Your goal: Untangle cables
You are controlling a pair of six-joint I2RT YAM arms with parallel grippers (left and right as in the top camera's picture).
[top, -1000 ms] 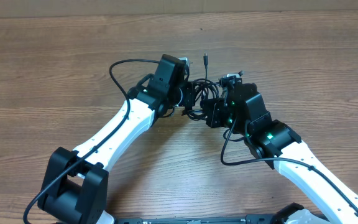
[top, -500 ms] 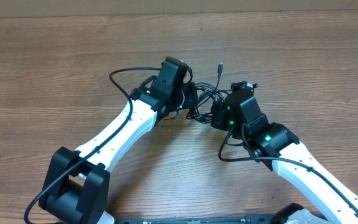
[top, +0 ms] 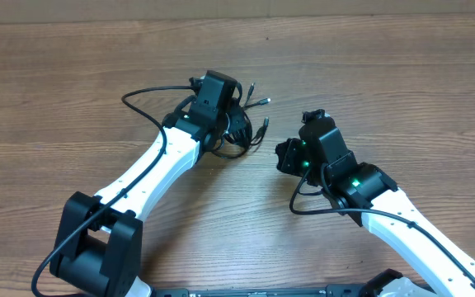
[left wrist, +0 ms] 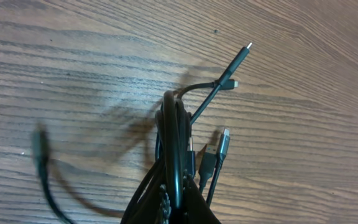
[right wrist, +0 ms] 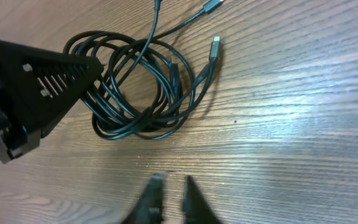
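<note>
- Evidently, the cables [left wrist: 174,137] were found coiled and clamped fast in the left gripper [left wrist: 169,210].
- The right gripper [top: 285,157] was noted narrowly parted and empty, the coil at its ten o'clock.

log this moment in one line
left gripper: shut on cables | right gripper: slightly open, empty, apart from cables | cables: one tangled coil
</note>
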